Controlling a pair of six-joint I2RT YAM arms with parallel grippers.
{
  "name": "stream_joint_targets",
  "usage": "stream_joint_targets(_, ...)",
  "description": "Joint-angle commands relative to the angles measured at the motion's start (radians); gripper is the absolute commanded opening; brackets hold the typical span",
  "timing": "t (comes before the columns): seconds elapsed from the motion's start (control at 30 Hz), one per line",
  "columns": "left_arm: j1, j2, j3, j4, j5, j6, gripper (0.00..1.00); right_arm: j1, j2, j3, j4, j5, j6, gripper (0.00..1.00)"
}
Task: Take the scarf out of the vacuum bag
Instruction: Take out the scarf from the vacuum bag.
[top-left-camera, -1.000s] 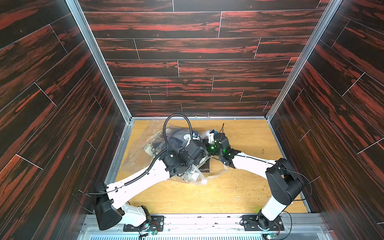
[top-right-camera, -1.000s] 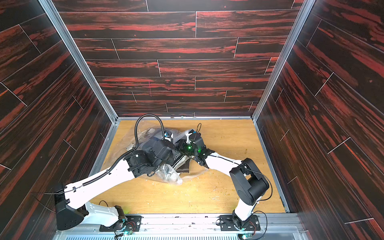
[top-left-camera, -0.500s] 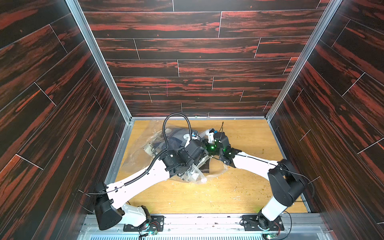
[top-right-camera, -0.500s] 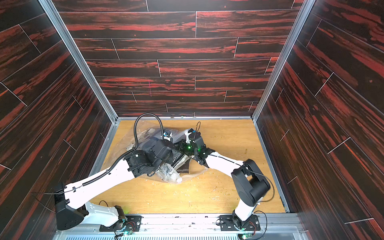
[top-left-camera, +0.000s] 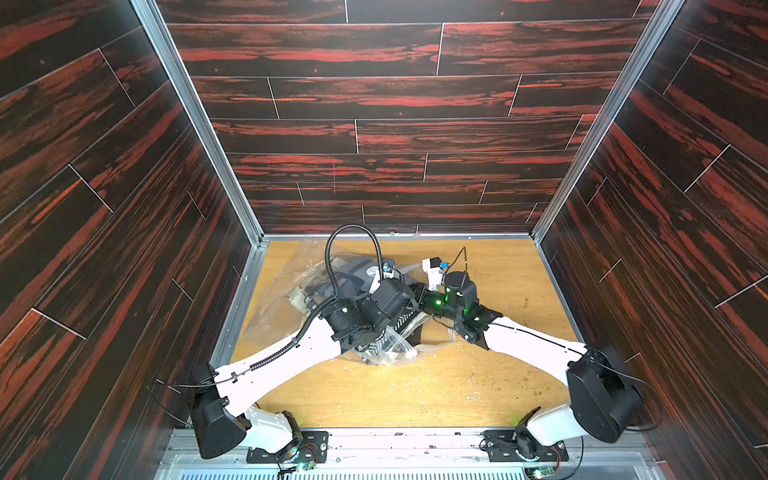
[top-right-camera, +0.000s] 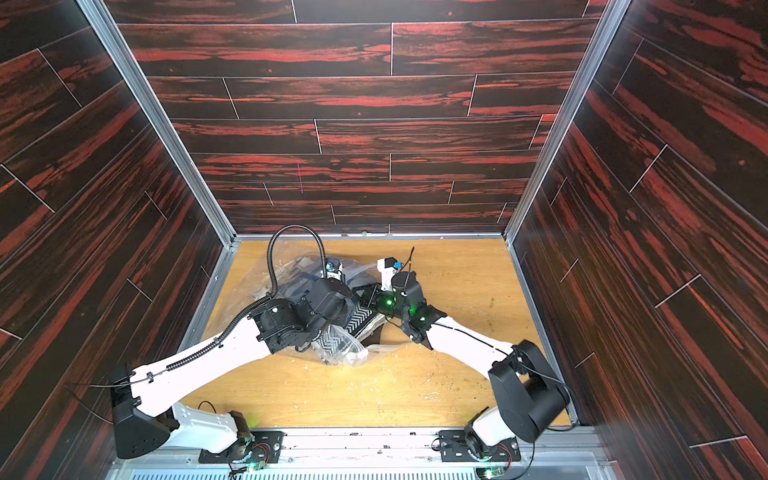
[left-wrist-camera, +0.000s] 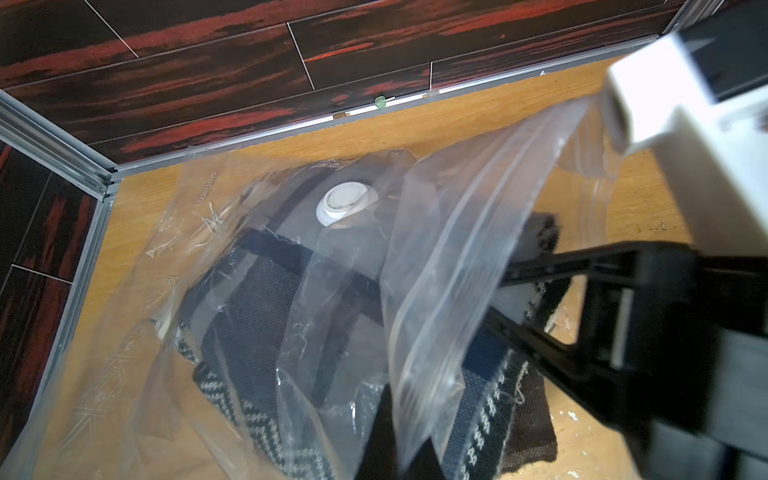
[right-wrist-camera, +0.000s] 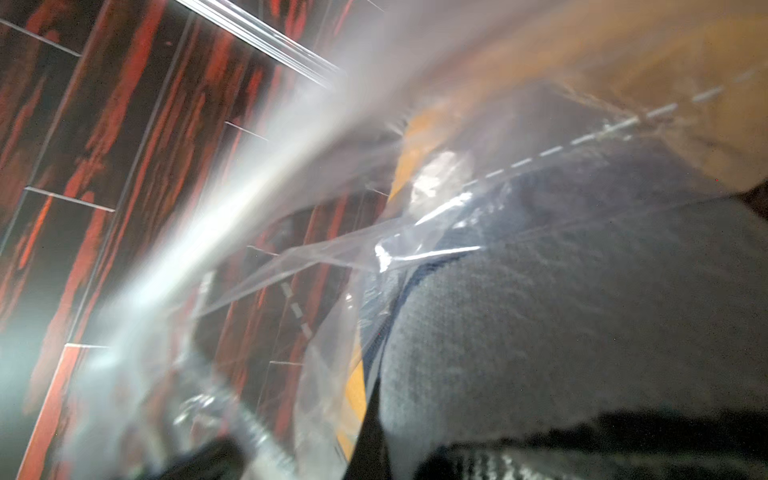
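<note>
**Extraction step, judged just starting.** The left gripper (left-wrist-camera: 388, 461) is pinching the mouth flap of the vacuum bag (left-wrist-camera: 457, 232), holding it up above the right gripper (left-wrist-camera: 505, 293). That gripper is reaching underneath, jaws narrow, apparently nipping the scarf (left-wrist-camera: 515, 419), which is lying mostly inside ahead of it. Next: pulling back steadily, flap raised.

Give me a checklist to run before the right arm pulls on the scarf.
1. Zip edge of the vacuum bag held up by the left gripper: ok.
2. The right gripper reaching inside the bag mouth: ok.
3. Its jaws shut: ok.
4. The scarf caught between them: cannot tell, tips hidden under plastic.
5. Plastic clear of that grip: cannot tell.
6. Scarf out of the bag: not ok, most lies inside.
</note>
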Motion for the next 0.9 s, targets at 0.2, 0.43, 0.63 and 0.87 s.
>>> stream_joint_targets(0.2,0.013,-0.011,0.041,-0.034,-0.065,-0.004,0.00,-0.020,-0.146,-0.062,0.075,-0.009,-0.064,0.00)
stream_joint_targets(0.43,0.016,0.010,0.054,-0.044,-0.062,0.008,0.00,-0.033,-0.253,-0.021,-0.291,0.053,-0.151,0.00)
stream_joint_targets(0.63,0.016,0.051,0.072,-0.035,-0.043,0.039,0.00,-0.079,-0.337,0.010,-0.614,0.080,-0.239,0.00)
stream_joint_targets(0.87,0.017,0.084,0.093,-0.032,-0.012,0.063,0.00,-0.152,-0.313,0.041,-0.923,0.054,-0.344,0.00)
